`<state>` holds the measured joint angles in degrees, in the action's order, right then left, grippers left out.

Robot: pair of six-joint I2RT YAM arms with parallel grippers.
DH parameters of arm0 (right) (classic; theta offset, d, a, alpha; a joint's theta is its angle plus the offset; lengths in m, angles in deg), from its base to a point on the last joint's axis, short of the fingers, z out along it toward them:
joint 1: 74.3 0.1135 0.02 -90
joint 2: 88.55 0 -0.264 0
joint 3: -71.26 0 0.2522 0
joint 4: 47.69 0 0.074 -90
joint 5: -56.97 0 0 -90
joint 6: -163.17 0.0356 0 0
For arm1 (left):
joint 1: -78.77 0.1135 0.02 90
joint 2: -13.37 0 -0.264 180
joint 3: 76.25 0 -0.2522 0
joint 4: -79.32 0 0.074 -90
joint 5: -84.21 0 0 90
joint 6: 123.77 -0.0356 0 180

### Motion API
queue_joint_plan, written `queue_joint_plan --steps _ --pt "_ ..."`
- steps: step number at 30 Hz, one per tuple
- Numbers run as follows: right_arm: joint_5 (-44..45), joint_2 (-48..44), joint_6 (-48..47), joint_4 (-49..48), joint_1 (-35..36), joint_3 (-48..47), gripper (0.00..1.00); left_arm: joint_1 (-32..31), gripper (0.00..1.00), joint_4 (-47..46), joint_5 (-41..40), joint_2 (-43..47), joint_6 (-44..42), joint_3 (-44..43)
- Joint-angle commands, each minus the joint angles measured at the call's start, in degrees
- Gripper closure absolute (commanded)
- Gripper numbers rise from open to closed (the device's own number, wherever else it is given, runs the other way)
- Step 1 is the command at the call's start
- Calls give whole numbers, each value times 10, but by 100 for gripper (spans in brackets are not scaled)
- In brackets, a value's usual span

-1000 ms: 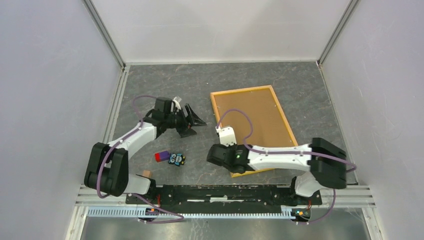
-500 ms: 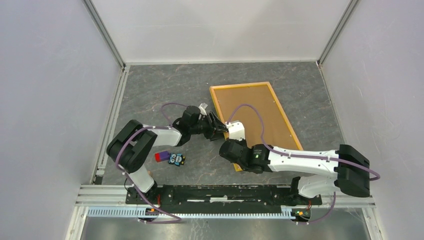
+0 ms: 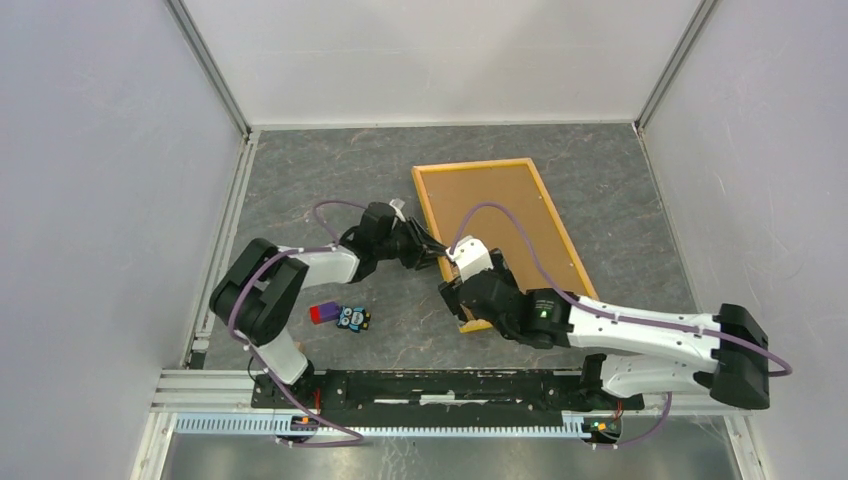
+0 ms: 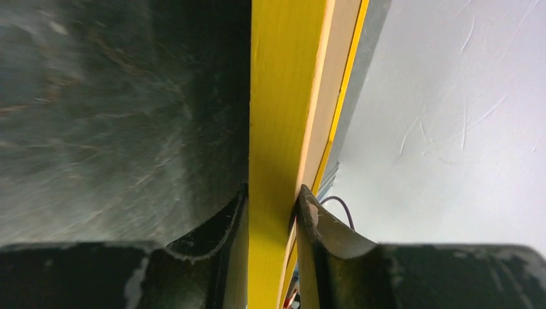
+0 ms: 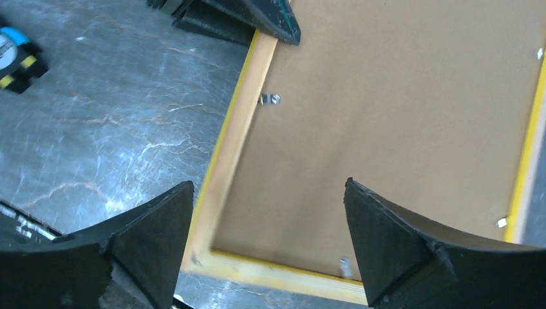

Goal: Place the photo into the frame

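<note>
The frame (image 3: pixel 470 166) is back-side up with its left side held up off the table, its yellow-orange border around a brown hardboard backing panel (image 3: pixel 500 215). My left gripper (image 3: pixel 437 252) is shut on the frame's left border. In the left wrist view the yellow wood (image 4: pixel 277 96) runs upward between the left gripper's (image 4: pixel 273 196) two fingers, which press on both its sides. My right gripper (image 3: pixel 462 300) hovers open over the frame's near left corner (image 5: pixel 225 161). Nothing sits between its spread fingers, and the backing panel (image 5: pixel 399 116) fills much of the right wrist view. The photo is out of view.
A purple-and-red block (image 3: pixel 322 313) and a small blue toy (image 3: pixel 352 318) lie on the grey table left of the frame. The toy (image 5: pixel 16 58) also shows in the right wrist view. Small metal clips (image 5: pixel 270 99) sit along the frame's inner edge. Grey walls enclose the table.
My left arm swung right from mid-table and closed on the frame's left border. My right gripper let go of the left border and opened wide. The frame shifted slightly back and left.
</note>
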<state>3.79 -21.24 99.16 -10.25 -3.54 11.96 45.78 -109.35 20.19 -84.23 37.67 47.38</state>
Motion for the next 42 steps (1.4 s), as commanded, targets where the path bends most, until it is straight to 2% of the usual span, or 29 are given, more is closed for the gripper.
queue_joint_plan --steps 1,2,6,11,16,22,26,28,32,34,39,42 --pt "-87 -31 -191 -37 18 -24 6 61 98 95 -9 81 -28 -8" --pt "-100 -31 -213 -37 31 -30 2 75 98 115 -4 97 -30 -6" --pt "-67 -9 -255 -53 82 -35 2 130 98 186 10 165 -35 3" --pt "115 39 -318 -113 175 -32 2 152 98 278 28 215 -60 -21" --pt "262 90 -360 -160 195 -38 2 154 98 332 35 258 -76 -33" --pt "285 130 -399 -196 194 -63 3 155 98 371 44 289 -79 -49" --pt "317 182 -357 -152 192 -108 5 155 98 402 38 304 -78 -70" --pt "322 204 -334 -130 189 -126 9 155 98 414 36 308 -79 -78" --pt "344 245 -288 -57 180 -169 27 155 98 440 24 311 -91 -89" --pt "355 260 -262 -18 170 -190 32 155 98 454 22 310 -98 -92" --pt "353 262 -239 7 156 -193 40 155 98 467 18 311 -107 -92" --pt "349 261 -236 15 152 -197 53 155 98 470 19 315 -109 -94"
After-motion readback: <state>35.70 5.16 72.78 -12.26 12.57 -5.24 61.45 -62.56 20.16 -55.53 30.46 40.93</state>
